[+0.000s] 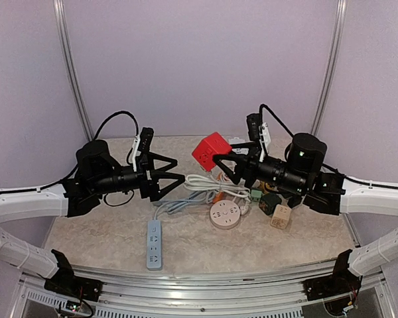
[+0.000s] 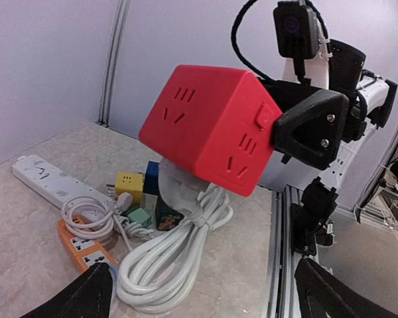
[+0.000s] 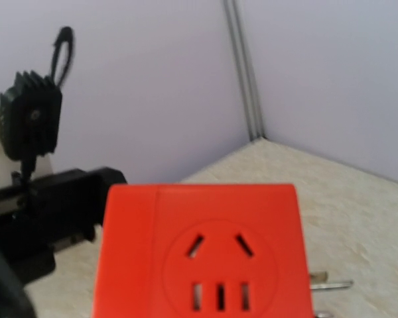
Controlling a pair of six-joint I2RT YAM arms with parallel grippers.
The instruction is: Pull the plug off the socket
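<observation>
The socket is a red cube [image 1: 211, 151] held above the table, and my right gripper [image 1: 221, 161] is shut on it. One black finger [image 2: 310, 129] presses its side. In the right wrist view the cube's face [image 3: 205, 258] fills the lower frame, with metal prongs [image 3: 330, 283] showing just right of it. A white plug [image 2: 176, 189] heads a coiled white cable [image 2: 162, 255] under the cube. Its top is hidden behind the cube, so I cannot tell if they touch. My left gripper [image 2: 202, 281] hangs open beside the coil, holding nothing.
A white power strip [image 2: 46, 182], an orange strip [image 2: 86, 245] and a yellow cube adapter [image 2: 129, 187] lie beyond the coil. A grey-blue strip [image 1: 154, 244], a round socket [image 1: 225, 215] and a tan cube [image 1: 280, 216] sit nearer the front. The metal rail [image 2: 285, 252] edges the table.
</observation>
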